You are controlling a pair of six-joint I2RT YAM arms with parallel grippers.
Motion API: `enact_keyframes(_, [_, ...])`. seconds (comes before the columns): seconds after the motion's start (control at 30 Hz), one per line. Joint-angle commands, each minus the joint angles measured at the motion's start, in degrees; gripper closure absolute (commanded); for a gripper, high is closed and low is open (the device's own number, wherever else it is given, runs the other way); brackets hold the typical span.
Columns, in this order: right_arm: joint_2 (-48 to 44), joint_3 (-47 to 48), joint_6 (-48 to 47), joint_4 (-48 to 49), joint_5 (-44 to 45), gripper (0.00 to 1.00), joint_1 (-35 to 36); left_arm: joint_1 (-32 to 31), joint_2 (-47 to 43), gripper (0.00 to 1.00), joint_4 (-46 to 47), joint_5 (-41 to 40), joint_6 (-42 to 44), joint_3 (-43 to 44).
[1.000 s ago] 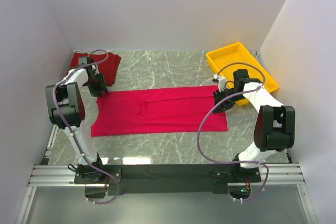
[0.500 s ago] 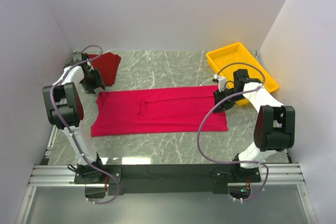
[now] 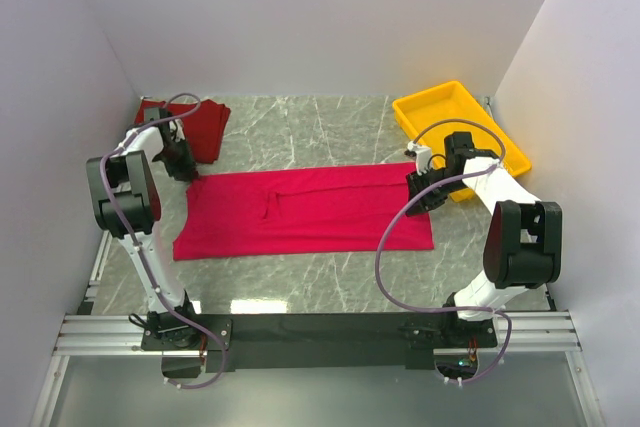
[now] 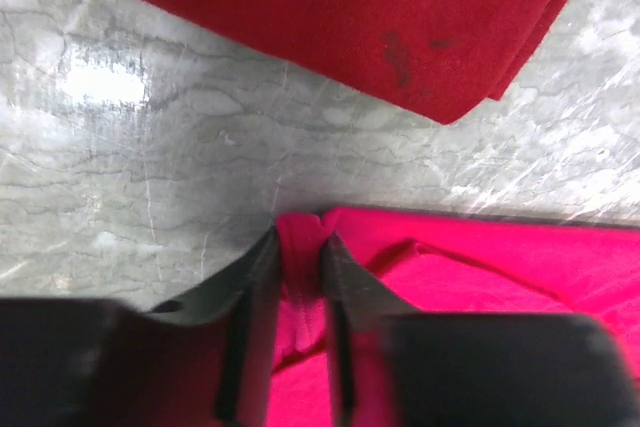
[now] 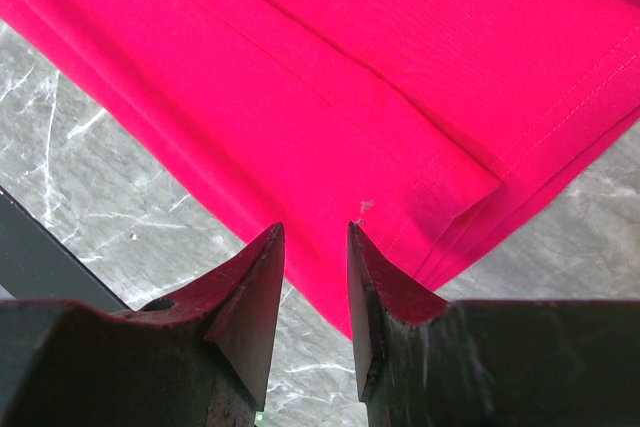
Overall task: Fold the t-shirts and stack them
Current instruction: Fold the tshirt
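Observation:
The crimson t-shirt (image 3: 310,209) lies flat, folded into a long strip across the middle of the table. My left gripper (image 3: 188,173) is at its far left corner. In the left wrist view the left gripper (image 4: 299,237) is shut on a pinch of the crimson t-shirt (image 4: 480,277). The maroon t-shirt (image 3: 205,125) lies folded at the back left, and its corner (image 4: 330,17) is just beyond the fingers. My right gripper (image 3: 418,192) hovers over the strip's right end. The right gripper (image 5: 315,229) is open above the crimson t-shirt (image 5: 330,77), with nothing between its fingers.
A yellow tray (image 3: 425,93) stands at the back right, just behind the right arm. White walls close in the table on the left, back and right. Grey marble (image 3: 320,132) lies between the two shirts and in front of the strip.
My left gripper swung out toward the maroon t-shirt, opened wider, then came back and closed on the crimson t-shirt's far left corner. The right arm has not moved.

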Motion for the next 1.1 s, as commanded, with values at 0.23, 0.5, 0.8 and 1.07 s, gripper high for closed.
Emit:
enact_keyframes(0.23, [-0.05, 1.5, 0.24, 0.45, -0.81, 0.61, 0.49, -0.01, -1.29, 0.99, 0.86, 0.71, 1.17, 1.26])
enact_keyframes(0.5, [0.21, 1.76, 0.15, 0.36, -0.98, 0.61, 0.49, -3.09, -6.83, 0.99, 3.15, -0.26, 4.33, 4.86])
enact_keyframes(0.8, [0.39, 2.11, 0.07, 0.36, -0.98, 0.61, 0.4, -7.66, -0.69, 0.99, 0.95, -7.02, 5.83, 15.48])
enact_keyframes(1.07, [0.56, 2.03, 0.5, 0.8, -0.9, 0.61, 0.4, -10.74, 10.64, 0.99, -2.13, -11.16, 5.31, 33.24])
